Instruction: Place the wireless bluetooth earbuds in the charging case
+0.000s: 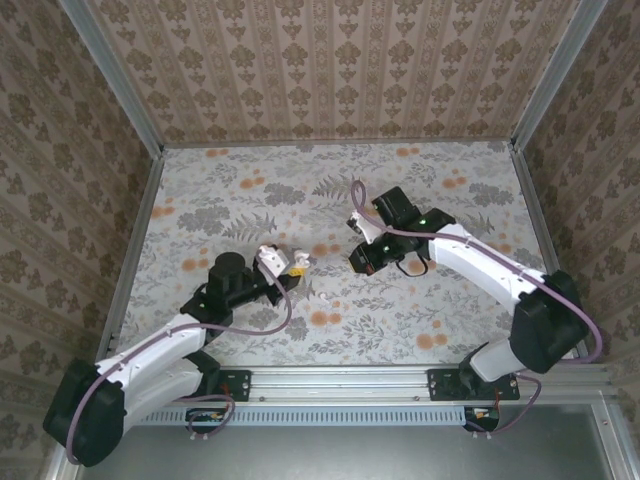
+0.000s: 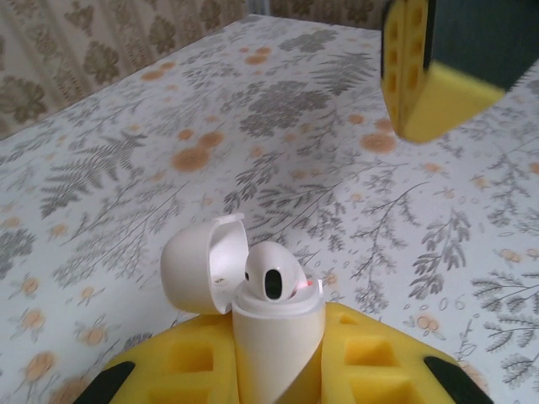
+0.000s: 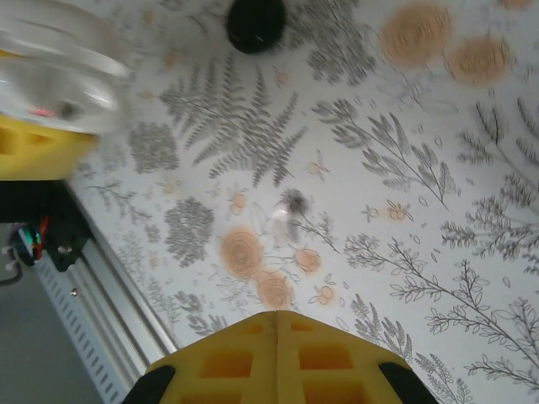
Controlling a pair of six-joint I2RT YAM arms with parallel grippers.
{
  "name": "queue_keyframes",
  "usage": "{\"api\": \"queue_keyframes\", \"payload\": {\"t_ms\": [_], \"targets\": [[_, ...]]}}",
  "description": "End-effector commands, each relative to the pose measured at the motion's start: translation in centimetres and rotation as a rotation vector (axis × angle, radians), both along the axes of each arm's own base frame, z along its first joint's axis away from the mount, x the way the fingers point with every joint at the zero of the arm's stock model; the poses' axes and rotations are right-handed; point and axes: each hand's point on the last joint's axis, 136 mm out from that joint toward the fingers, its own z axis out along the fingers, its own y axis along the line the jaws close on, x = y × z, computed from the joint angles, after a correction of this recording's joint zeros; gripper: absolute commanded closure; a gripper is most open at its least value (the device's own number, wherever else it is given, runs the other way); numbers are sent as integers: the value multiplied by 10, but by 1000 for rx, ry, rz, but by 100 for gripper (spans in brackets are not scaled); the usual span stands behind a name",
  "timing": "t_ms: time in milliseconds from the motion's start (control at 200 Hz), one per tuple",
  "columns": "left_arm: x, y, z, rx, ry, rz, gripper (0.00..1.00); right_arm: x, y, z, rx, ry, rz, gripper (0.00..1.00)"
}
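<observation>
The white charging case (image 2: 271, 337) stands upright with its lid (image 2: 202, 265) flipped open to the left. My left gripper (image 2: 278, 358) is shut on its body between the yellow pads (image 2: 189, 362). One white earbud (image 2: 271, 273) sits in the case's mouth, beside a small red light. In the top view the left gripper (image 1: 278, 266) holds the case mid-table. A second white earbud (image 3: 282, 220) lies loose on the flowered table, blurred, just ahead of my right gripper (image 3: 276, 324). That gripper's yellow pads meet with nothing between them. It hovers right of the case (image 1: 363, 257).
A small black rounded part of the left arm shows above the table beyond the loose earbud. The metal rail (image 3: 109, 295) of the near edge runs at the lower left of the right wrist view. Patterned walls enclose the table (image 1: 450, 310) on three sides.
</observation>
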Motion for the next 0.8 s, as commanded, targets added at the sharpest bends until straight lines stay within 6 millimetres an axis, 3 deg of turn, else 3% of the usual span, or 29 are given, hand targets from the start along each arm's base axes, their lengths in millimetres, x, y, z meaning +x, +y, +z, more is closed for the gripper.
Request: {"api": "queue_keyframes", "payload": {"t_ms": [0,215,350,440,510,605,690,795], "targets": [[7,11,6,-37,-12,72,100,10,5,-21,34,53,-59,96],[13,27,-3,-41,14,165,100,11,17,-34,37,55,-110,93],[15,33,1,-45,22,207,100,7,19,-46,-79,20,-166,78],[16,37,6,-53,17,228,100,8,17,-55,-150,23,-276,76],[16,39,9,-55,14,240,100,3,27,-57,-145,25,-300,73],[14,42,13,-57,12,245,100,-7,48,-55,-192,-63,-172,70],[12,42,16,-66,10,239,100,-12,61,-58,-245,-101,-19,61],[9,43,18,-69,10,239,100,-13,62,-70,-339,-114,132,57]]}}
